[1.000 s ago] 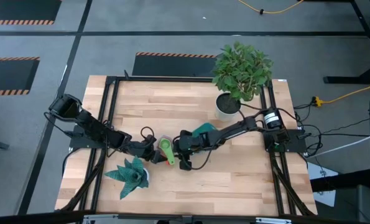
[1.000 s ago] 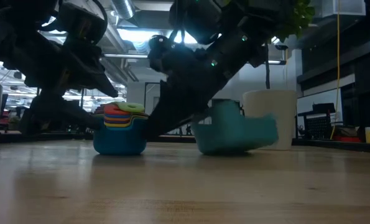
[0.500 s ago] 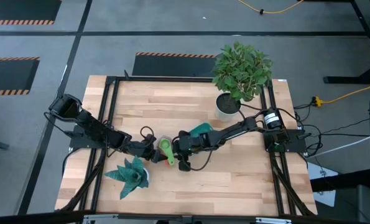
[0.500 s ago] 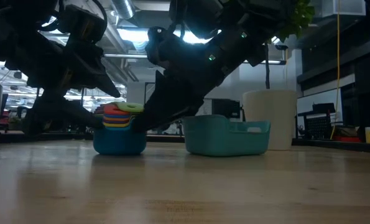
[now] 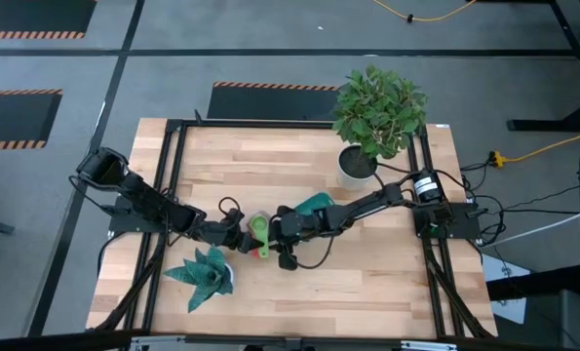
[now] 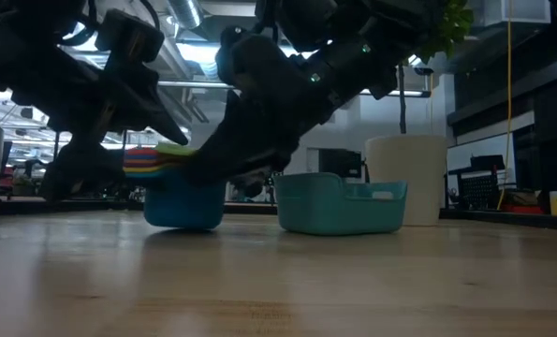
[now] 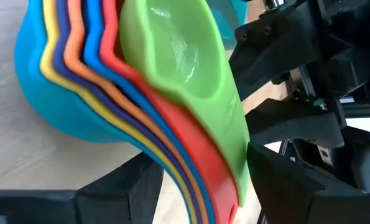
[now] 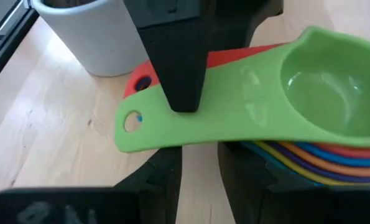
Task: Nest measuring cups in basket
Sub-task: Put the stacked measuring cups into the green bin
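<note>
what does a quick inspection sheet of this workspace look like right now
surface: wooden table, bare wood in front
job's things: nested measuring cups, green on top, tilted; teal basket beside them, holding no cups
clutter: white plant pot; teal leafy decoration
grippers: left gripper clamps the stacked handles; right gripper at the stack
cables: yellow cable on floor
surroundings: striped floor markings

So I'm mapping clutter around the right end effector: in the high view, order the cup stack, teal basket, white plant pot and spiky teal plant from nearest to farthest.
From the right end effector:
1. Cup stack, right at it, by the handles.
2. Teal basket, just behind, toward the right arm's base.
3. Spiky teal plant, front left.
4. White plant pot, back right, under the leafy plant.
The last two are easy to call.
</note>
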Robot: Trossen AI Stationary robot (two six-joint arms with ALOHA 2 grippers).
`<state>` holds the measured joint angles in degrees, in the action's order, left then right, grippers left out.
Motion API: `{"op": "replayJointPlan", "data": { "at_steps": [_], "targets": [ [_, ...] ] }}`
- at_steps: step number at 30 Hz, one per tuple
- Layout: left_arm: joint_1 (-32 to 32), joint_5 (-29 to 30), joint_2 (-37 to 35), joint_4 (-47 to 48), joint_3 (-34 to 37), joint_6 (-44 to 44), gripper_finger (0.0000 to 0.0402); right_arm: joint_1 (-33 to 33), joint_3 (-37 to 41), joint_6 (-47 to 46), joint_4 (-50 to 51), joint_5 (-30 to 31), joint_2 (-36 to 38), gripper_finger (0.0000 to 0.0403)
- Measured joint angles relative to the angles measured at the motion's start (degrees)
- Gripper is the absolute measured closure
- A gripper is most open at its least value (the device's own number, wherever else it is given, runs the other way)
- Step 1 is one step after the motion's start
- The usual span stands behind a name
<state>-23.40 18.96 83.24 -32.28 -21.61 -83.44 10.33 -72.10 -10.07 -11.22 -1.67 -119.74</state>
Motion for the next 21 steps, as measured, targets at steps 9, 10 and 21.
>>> {"op": "replayJointPlan", "data": {
  "at_steps": [9, 10, 21],
  "targets": [
    [0.02, -0.91, 0.00, 0.45, 0.00, 0.01, 0.0181, 0.00, 0.00, -0.14, 1.40, 0.02, 0.03, 0.0295],
    [0.02, -1.29, 0.00, 0.72, 0.00, 0.01, 0.0181, 0.00, 0.00, -0.14, 1.82, 0.02, 0.04, 0.0295],
    [0.00, -5.16, 0.00, 4.84, 0.03, 1.44, 0.0181, 0.00, 0.00, -0.17, 3.70, 0.02, 0.04, 0.0295]
  ]
}}
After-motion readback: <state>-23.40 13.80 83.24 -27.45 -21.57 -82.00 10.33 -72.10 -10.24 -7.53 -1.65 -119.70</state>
